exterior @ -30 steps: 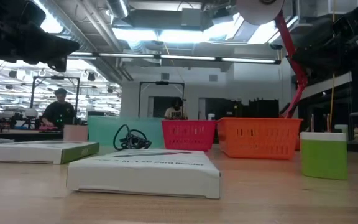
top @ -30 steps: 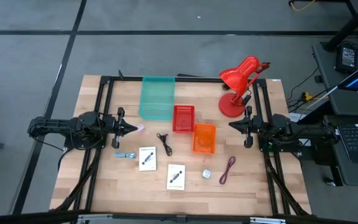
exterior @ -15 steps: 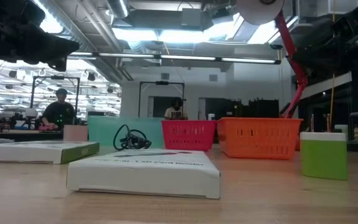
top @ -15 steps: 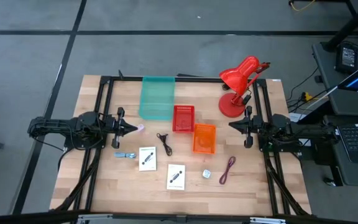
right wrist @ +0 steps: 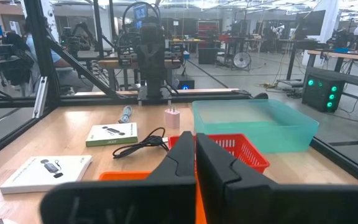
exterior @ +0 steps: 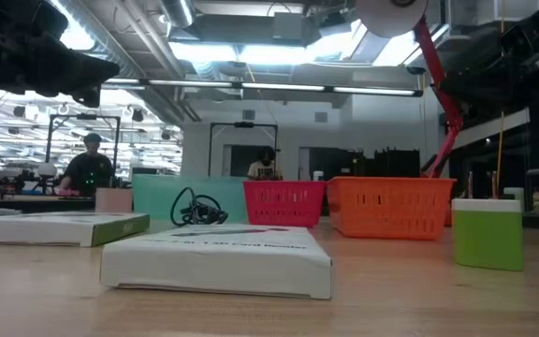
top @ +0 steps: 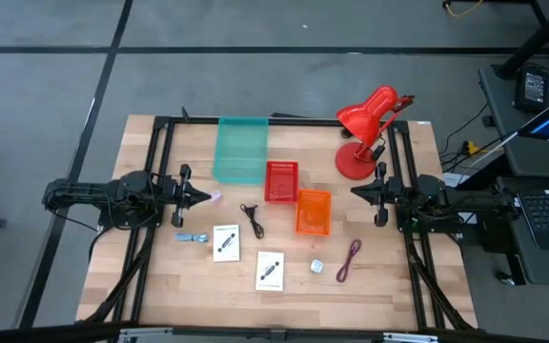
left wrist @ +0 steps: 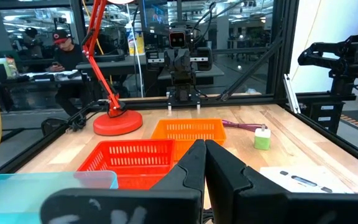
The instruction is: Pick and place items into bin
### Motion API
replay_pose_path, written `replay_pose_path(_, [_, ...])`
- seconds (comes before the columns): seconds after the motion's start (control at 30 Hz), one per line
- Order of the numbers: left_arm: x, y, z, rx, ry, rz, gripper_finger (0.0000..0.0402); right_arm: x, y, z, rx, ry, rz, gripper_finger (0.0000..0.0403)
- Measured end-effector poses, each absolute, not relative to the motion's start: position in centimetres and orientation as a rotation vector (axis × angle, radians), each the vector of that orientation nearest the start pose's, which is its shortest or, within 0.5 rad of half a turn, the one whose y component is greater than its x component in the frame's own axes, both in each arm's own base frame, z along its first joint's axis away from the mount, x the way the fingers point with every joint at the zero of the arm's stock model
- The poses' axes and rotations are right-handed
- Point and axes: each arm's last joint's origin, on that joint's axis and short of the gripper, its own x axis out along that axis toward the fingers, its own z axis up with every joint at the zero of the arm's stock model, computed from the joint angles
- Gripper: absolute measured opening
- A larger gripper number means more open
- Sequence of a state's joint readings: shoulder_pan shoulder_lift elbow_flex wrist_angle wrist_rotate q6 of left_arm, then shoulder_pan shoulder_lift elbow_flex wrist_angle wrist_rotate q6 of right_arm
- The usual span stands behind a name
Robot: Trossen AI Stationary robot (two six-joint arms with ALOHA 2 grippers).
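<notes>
- While both arms wait at opposite edges of the table, nothing has yet gone into a bin: the left gripper and right gripper are each pinched shut and empty.
- Beside the red basket, taken as the landmark, sit a teal bin on one side and an orange basket on the other.
- Scattered in front of the red basket lie two white cards, a black cable, a dark red cable, a small white piece, a bluish piece and a pink piece close by the left gripper.
- Behind the orange basket stands a red lamp.
- Likely trouble: flat cards may slip from closing fingers, limp cables could snag a basket rim, and a careless right-arm reach might knock the lamp.
</notes>
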State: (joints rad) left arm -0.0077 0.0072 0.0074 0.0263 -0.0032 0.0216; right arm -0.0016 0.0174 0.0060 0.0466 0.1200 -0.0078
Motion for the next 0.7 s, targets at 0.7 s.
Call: replay_pose_path(0.7, [9.76, 0.02, 16.89, 0.048, -0.036, 0.026, 0.0006, 9.81, -0.36, 16.91, -0.006, -0.038, -0.122, 0.0000])
